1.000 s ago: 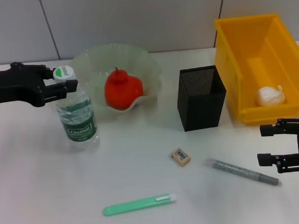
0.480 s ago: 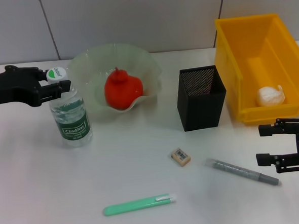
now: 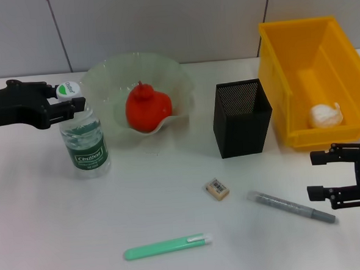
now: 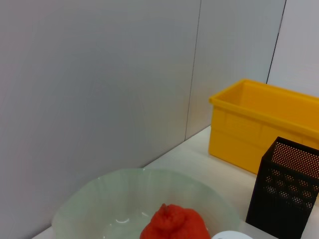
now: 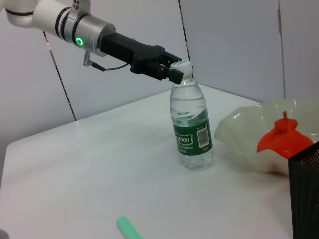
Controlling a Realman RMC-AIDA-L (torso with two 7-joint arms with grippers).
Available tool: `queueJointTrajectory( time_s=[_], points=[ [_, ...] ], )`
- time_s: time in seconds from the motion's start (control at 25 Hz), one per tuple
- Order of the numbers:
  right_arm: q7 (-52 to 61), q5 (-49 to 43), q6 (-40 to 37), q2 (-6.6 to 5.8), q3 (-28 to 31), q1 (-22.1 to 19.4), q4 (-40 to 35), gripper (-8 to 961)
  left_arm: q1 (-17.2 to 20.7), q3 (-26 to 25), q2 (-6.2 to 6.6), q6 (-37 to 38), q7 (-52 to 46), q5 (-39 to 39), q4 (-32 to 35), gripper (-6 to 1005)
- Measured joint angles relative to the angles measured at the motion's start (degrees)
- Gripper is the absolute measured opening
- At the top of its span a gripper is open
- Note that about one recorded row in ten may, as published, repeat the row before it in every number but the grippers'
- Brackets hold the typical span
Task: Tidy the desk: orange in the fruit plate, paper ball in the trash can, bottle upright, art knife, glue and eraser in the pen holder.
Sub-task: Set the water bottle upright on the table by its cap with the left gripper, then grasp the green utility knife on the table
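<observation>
While the bottle (image 3: 84,144) stands upright on the desk (image 3: 45,229), its white cap is held between the jaws of the left gripper (image 3: 68,100), which are clamped on the neck just under the cap.

Item: bottle. Clear thin plastic, green label, apparently filled with water almost to the shoulder. Judged moderately heavy for its size, bottom-stable, walls likely to dent under a hard squeeze, label area smooth and probably slippery. Best hold judged to be the stiff neck and cap, where it is gripped now; release is judged safe only once the base sits flat.

Item: orange (image 3: 148,108). Lies in the fruit plate (image 3: 106,75), just beyond the left jaws on their open side. Firm, round, prone to rolling.

Item: paper ball (image 3: 324,115). Lies in the trash can (image 3: 297,54), beyond the right gripper (image 3: 321,175). Light, crushable.

Item: eraser (image 3: 217,189). Flat on the desk, well apart from the right jaws, toward the left arm. Small, stiff, low; a grip across its short sides is judged best.

Item: grey pen-like stick (image 3: 291,206). Near the right jaws. Thin, rigid; a hold at mid-length is suggested.

Item: green stick (image 3: 167,246). Farther off than the eraser. Slender, light.

Item: pen holder (image 3: 241,118). Upright, between the two grippers.

Right gripper: jaws apart, nothing between them, well above the desk.
</observation>
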Motion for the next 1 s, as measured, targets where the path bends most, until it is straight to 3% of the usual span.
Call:
queueJointTrajectory(
  time_s=[1.0],
  points=[
    [0.4, 0.0, 0.1, 0.0, -0.5, 0.5, 0.0, 785, 0.1, -1.1, -0.52, -1.7, -0.1, -0.6, -0.7, 457]
  ],
)
